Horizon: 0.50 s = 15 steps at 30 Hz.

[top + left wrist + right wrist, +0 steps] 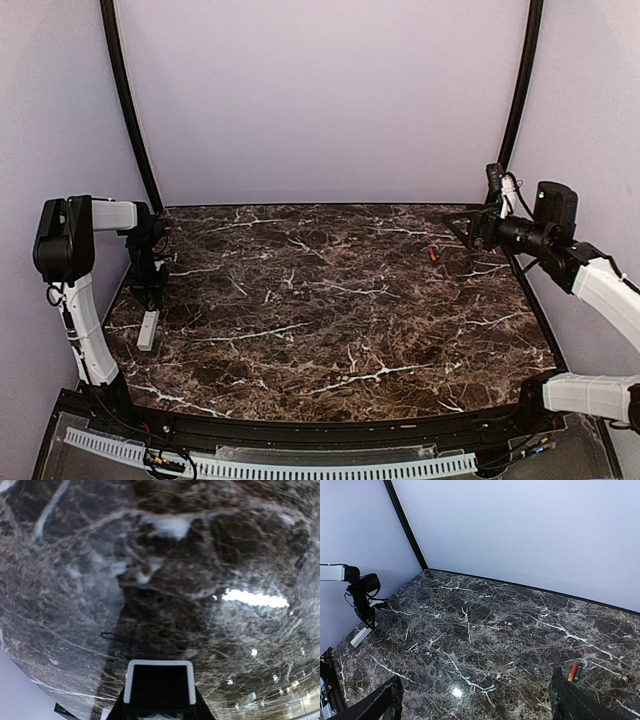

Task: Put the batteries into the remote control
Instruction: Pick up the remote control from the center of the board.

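The remote control [148,330] is a slim white bar lying on the marble near the left edge; it also shows in the right wrist view [361,636]. My left gripper [152,286] points down at its far end. In the left wrist view its jaws [160,692] stand close together on the white-rimmed, dark-centred end of the remote control. Two batteries [435,254] lie side by side at the far right, red with dark parts [575,672]. My right gripper [463,228] hangs open and empty above and just right of them [476,680].
Black frame posts [125,100] rise at both back corners against lilac walls. The table's raised black rim [300,432] runs along the near edge, with a white perforated strip [300,467] in front of it.
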### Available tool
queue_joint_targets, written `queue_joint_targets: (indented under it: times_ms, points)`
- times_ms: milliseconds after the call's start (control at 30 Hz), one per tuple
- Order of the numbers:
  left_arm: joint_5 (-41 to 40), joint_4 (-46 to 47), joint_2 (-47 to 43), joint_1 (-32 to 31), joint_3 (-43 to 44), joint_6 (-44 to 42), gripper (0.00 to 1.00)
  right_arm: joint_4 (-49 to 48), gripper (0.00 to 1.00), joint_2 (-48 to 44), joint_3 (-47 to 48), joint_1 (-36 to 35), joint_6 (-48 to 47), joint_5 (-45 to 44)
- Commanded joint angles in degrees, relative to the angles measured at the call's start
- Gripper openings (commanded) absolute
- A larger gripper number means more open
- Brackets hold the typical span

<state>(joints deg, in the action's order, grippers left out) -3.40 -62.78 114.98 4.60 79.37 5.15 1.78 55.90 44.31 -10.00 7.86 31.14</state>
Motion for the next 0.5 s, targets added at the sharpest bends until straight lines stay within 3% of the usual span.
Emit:
queue_joint_targets:
  times_ms: [0, 233, 467]
  points:
    - [0.24, -0.5, 1.65, 0.21, -0.78, -0.18, 0.03, 0.62, 0.99, -1.62, 1.61, -0.11, -0.92, -0.3]
    - [6.87, 1.87, -0.98, -1.63, 2.32, -0.17, 0.0, 1.73, 0.99, -1.77, 3.36, -0.11, 0.29, 0.34]
    - [13.09, 7.11, -12.71, -11.78, 12.97, 0.35, 0.0, 2.55, 0.99, -1.86, 7.23, -2.57, 3.37, 1.85]
